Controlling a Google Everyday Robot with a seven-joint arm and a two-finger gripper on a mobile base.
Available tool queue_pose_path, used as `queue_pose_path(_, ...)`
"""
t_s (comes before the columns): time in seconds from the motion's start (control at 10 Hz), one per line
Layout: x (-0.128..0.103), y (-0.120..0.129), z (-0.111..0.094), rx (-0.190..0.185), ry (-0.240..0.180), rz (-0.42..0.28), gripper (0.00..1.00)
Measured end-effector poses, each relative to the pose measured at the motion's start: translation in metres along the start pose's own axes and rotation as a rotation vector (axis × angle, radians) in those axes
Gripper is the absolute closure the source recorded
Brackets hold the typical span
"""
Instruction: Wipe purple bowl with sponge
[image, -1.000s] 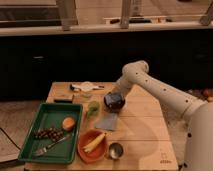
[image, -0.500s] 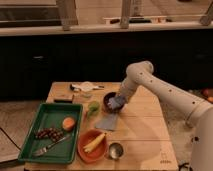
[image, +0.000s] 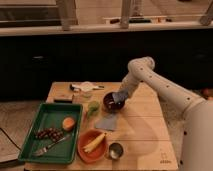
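Wooden table (image: 145, 130) fills the foreground, set before a dark counter front. Nearest the camera stand a metal cup (image: 116, 150) and, just beside it, an orange bowl (image: 86, 154) with a banana in it. A green tray (image: 52, 114) lies further toward the table's edge. A grey cloth (image: 107, 122) lies flat just behind the orange bowl, with a green cup (image: 93, 107) near it.

Next back sits the purple bowl (image: 111, 104), upright in the middle of the table, just beyond the cloth. The gripper (image: 120, 95) hangs over the bowl's rim on the side away from the tray, clamped on the sponge (image: 118, 97), a pale block at its tip. The white arm (image: 150, 80) slopes down to it from that same side.

So the bowl's hollow lies just below the sponge and slightly toward the tray; whether sponge and rim touch cannot be told. The wipe likely calls for a short dip down and tray-ward into the bowl.

Farther back, a brown block (image: 62, 98) rests near the far edge.
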Motion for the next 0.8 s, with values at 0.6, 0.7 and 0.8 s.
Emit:
queue_pose_path(0.6, -0.044, -0.03, 0.004, 0.055, -0.07, -0.114, 1.0)
queue_pose_path(0.7, -0.051, -0.025, 0.002, 0.055, -0.082, -0.129, 1.0)
queue_pose_path(0.8, -0.059, -0.018, 0.0, 0.048, -0.095, -0.142, 1.0)
